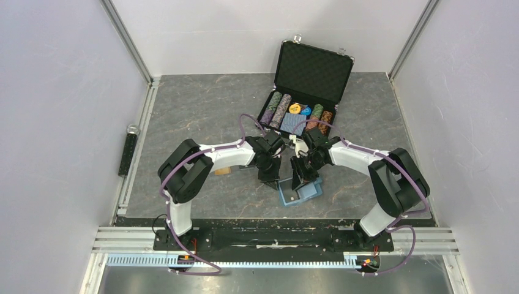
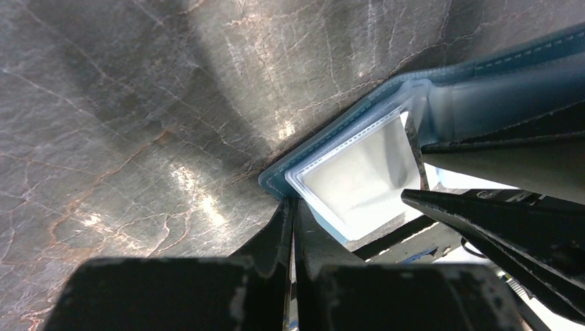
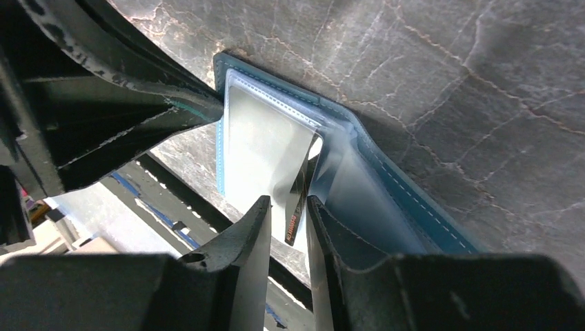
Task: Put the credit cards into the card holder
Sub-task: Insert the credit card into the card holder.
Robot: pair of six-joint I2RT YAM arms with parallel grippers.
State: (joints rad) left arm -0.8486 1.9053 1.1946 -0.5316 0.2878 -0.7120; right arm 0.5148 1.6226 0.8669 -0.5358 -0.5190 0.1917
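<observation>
Your left gripper [image 2: 293,227], closed, pins the card holder [image 1: 300,191] open before the arm bases. Your right gripper [image 3: 286,227] is part open at the edge of a black card [image 3: 298,207]; tilt could jam it against the pocket mouth.

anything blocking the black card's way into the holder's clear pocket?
Nothing visible. The right hand is part open by the black card at the clear pocket of the card holder; the left hand pins its corner.
</observation>
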